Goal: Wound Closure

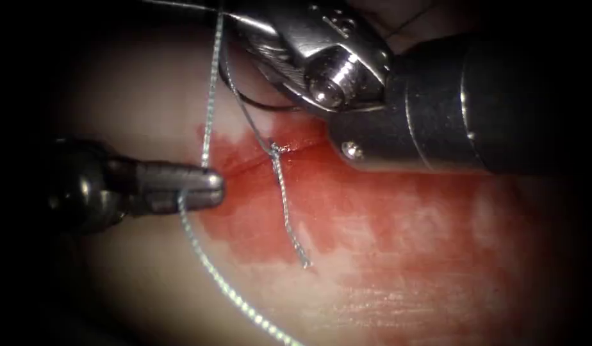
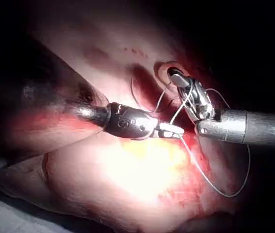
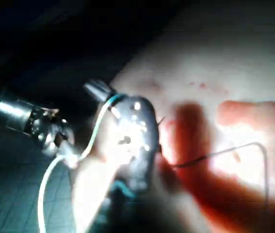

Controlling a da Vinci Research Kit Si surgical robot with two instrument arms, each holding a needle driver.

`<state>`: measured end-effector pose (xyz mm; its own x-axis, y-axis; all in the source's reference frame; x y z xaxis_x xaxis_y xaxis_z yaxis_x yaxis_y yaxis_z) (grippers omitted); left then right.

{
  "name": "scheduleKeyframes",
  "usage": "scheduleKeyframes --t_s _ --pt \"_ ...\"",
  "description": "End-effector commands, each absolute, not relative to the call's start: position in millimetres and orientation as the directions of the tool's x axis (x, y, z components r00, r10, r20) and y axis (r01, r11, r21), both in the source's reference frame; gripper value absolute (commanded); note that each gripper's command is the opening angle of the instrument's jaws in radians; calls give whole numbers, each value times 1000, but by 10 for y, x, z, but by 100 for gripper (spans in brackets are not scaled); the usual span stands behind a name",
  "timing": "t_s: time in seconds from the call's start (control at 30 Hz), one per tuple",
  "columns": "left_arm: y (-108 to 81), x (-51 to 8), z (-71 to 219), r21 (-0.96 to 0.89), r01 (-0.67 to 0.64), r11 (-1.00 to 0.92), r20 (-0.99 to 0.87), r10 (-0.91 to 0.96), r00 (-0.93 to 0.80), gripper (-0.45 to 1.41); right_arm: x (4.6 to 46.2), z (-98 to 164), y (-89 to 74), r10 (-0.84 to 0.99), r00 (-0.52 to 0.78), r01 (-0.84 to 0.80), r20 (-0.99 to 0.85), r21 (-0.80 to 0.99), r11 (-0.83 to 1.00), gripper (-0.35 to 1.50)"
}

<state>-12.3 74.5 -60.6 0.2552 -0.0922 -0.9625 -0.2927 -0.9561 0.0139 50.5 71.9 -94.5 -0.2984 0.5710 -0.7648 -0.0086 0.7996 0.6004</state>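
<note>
Surroundings of the working field. A concentrated light falls on the centre of the field, and its margins sink into near-black shadow on every side. In the left wrist view, a pale grey cloth-like surface (image 2: pixel 4 213) lies beneath the lit area, at its edge.

No readable text, label, brand, number or sign is found in the three views. On the metal head of the right tool (image 1: pixel 264 32), in the endoscope view, a small stamped or engraved mark is seen near the upper edge, but its characters cannot be made out. On the left tool (image 1: pixel 209 189), the thread (image 1: pixel 209 109) and the tissue (image 1: pixel 405 256), nothing written is seen.
</note>
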Motion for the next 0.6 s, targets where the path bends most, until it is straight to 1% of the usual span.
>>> scheduleKeyframes --t_s 0.03,0.07,0.17,0.2,0.23,0.27,0.33,0.37,0.4,0.43,0.47,0.6 --pt "749 -129 -598 9 -294 -956 -964 -87 253 -35 510 -943 719 583 -303 21 -753 607 794 -35" --pt "749 -128 -590 9 -291 -957 -965 -84 247 -35 504 -944 719 592 -305 52 -746 608 792 -33" --pt "752 -129 -574 8 -286 -958 -969 -78 234 -35 495 -944 718 609 -301 98 -734 612 785 -1" --pt "753 -130 -567 3 -279 -960 -970 -71 233 -35 491 -943 718 621 -283 129 -731 613 780 36" --pt "753 -131 -563 6 -277 -961 -970 -73 231 -35 489 -943 718 626 -266 147 -733 611 778 59" --pt "754 -132 -559 4 -272 -962 -971 -69 228 -35 487 -943 718 629 -259 166 -733 608 776 68" --pt "753 -133 -551 0 -262 -965 -973 -60 222 -35 481 -942 718 638 -234 250 -733 589 768 56" --pt "753 -134 -549 -3 -259 -966 -975 -55 217 -35 479 -942 717 642 -224 275 -734 584 764 56" --pt "752 -134 -547 0 -251 -968 -975 -56 216 -35 476 -942 717 645 -210 302 -735 578 758 49" --pt "752 -135 -545 -3 -246 -969 -974 -53 221 -35 473 -942 716 647 -194 328 -737 573 751 39" --pt "751 -135 -541 -4 -232 -973 -973 -50 225 -35 464 -943 715 644 -130 403 -754 553 729 27" --pt "752 -134 -539 -7 -217 -976 -972 -44 231 -35 453 -945 713 611 -96 481 -786 501 720 24"
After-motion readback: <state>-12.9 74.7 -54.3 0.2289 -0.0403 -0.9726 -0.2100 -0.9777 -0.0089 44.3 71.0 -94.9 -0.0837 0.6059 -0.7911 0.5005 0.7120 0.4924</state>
